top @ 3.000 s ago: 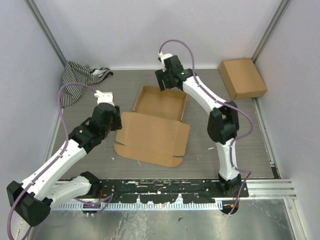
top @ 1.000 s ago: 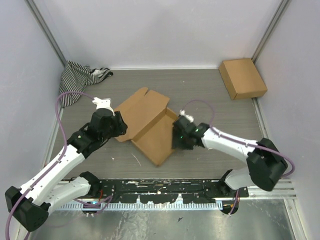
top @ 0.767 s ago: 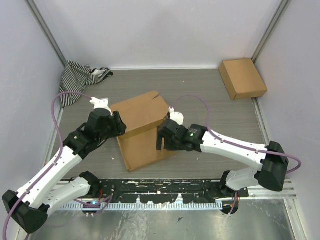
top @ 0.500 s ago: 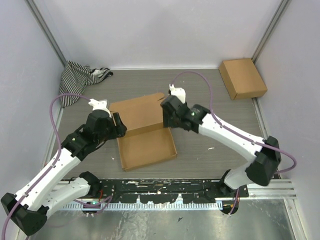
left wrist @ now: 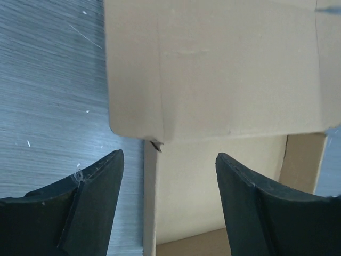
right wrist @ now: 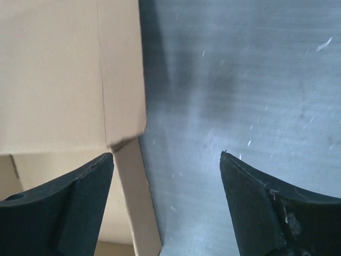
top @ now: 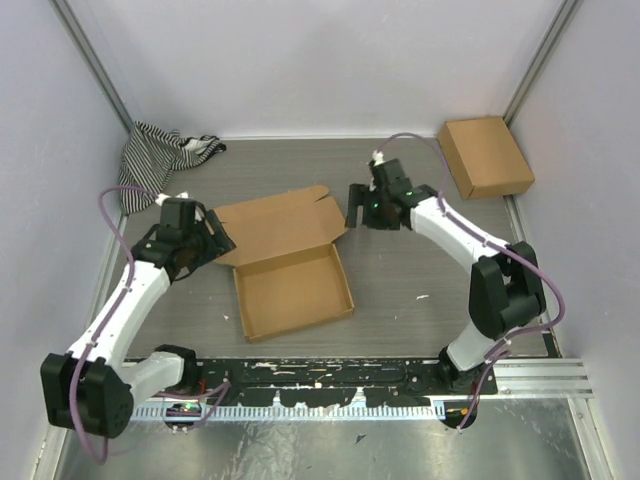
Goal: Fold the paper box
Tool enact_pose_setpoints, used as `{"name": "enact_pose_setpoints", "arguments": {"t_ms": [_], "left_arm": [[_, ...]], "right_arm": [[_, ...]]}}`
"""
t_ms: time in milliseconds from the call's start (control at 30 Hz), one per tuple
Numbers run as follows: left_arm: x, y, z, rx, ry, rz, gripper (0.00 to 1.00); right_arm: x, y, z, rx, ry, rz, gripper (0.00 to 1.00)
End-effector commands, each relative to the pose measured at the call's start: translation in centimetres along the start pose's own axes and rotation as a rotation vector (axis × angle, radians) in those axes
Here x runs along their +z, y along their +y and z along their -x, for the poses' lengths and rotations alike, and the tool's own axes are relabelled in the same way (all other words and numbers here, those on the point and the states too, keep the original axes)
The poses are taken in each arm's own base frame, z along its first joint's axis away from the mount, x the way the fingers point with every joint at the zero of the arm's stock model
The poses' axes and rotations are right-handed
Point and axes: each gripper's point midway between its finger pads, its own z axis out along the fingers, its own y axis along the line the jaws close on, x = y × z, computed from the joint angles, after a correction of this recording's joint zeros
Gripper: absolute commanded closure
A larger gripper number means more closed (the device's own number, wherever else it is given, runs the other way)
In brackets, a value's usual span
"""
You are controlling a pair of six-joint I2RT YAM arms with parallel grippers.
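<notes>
Paper box [top: 288, 270], lid flap open

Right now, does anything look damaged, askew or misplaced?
The paper box lies skewed to the table's edges, and the left wrist view shows a small tear at its lid fold. A crumpled striped cloth sits in the far-left corner.

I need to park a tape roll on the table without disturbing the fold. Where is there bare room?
Bare table lies between the paper box and the right arm. Another patch sits behind the lid, right of the striped cloth. It is crowded around the lid, which is flanked by the left gripper and right gripper, both open.
</notes>
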Motion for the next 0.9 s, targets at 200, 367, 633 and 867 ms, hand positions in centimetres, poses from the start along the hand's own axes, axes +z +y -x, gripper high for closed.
{"name": "enact_pose_setpoints", "arguments": {"t_ms": [200, 367, 633, 867], "left_arm": [[3.8, 1.4, 3.6, -0.146, 0.059, -0.044, 0.27], [6.0, 2.4, 3.2, -0.14, 0.112, 0.016, 0.29], [8.2, 2.4, 3.9, -0.137, 0.121, 0.027, 0.36], [9.8, 1.1, 4.9, -0.143, 0.14, -0.008, 0.44]], "right_arm": [[4.6, 3.5, 7.4, 0.002, -0.009, 0.285, 0.17], [7.5, 2.2, 6.5, 0.008, 0.046, 0.241, 0.19], [8.0, 3.0, 5.7, 0.0, 0.064, 0.304, 0.34], [7.8, 3.3, 5.4, -0.019, 0.085, 0.323, 0.56]]}}
